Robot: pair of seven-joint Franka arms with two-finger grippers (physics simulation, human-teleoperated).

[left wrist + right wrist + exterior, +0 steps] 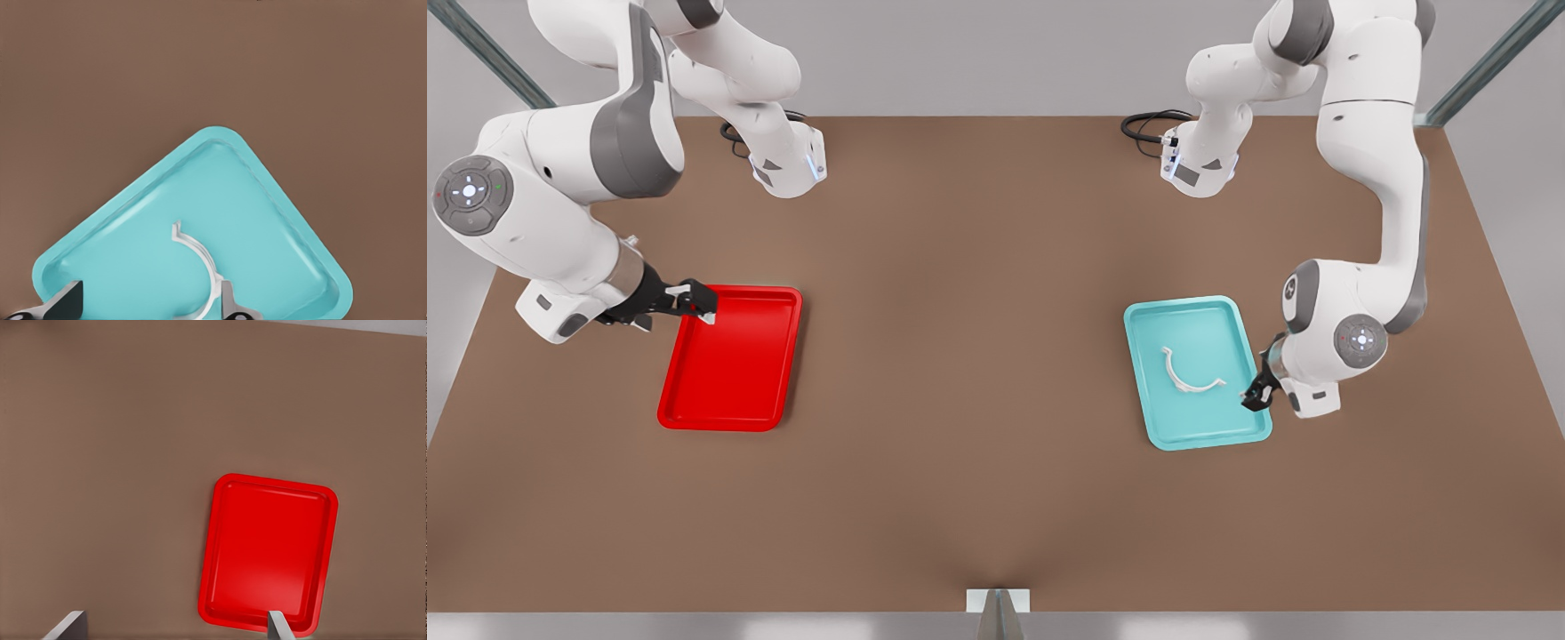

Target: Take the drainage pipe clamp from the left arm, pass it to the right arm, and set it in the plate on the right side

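Observation:
The drainage pipe clamp [1184, 386] [208, 263], a thin white half-ring, lies flat in a teal tray [1197, 303] [220, 135] on the front view's right. My left gripper [1258, 396] [148, 305] is open at that tray's outer edge, close to one end of the clamp; in the left wrist view the clamp's arc runs right beside one fingertip [229, 301]. The plate [729, 373] [267, 553], bright red, sits on the front view's left with nothing in it. My right gripper [698, 300] [172, 628] hangs open over the plate's far corner, holding nothing.
The brown table [978, 356] stretches wide between the two trays. Both arm bases [787, 164] stand at the far edge with black cables. A small grey bracket [998, 604] sits at the near edge.

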